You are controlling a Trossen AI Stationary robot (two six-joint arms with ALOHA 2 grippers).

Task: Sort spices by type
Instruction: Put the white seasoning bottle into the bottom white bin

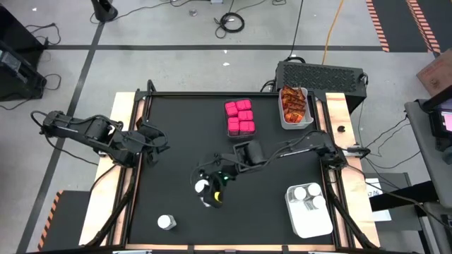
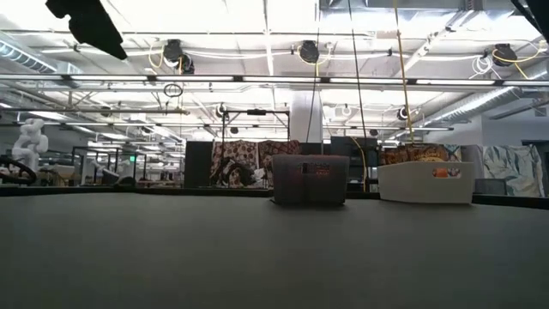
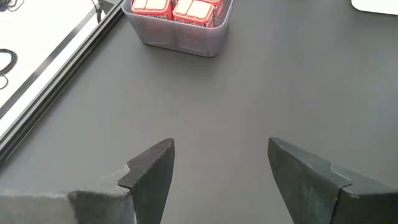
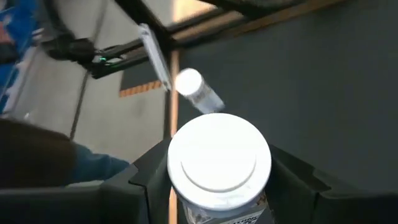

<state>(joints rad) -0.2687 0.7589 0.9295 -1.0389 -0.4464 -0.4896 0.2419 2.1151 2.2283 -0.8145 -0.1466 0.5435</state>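
Note:
My right gripper [image 1: 207,192] is over the middle of the table, shut on a little clear jar with a white round lid [image 4: 219,158]. A second jar [image 1: 166,222] stands alone on the mat near the front edge; it is also in the right wrist view [image 4: 196,90]. Pink packs [image 1: 240,118] fill a clear bin at the far middle. Orange-red sachets [image 1: 294,106] lie in a bin at the far right. My left gripper [image 3: 221,168] hovers open near the table's left edge [image 1: 157,144] with nothing between its fingers. My right gripper pinches the jar between its two fingers, one finger [image 4: 289,186] on each side of the clear body just below the lid [image 4: 186,211]. The fingers slant down from the table's right. The lid faces back toward the wrist, and the jar is lifted clear of the mat.
A white bin [image 1: 308,219] holding more jars [image 1: 308,192] stands at the front right. The pink packs' bin [image 3: 180,28] lies ahead of my left gripper. In the low view the clear bin [image 2: 310,178] and a white bin [image 2: 426,182] stand at the far side. Bare mat lies between them.

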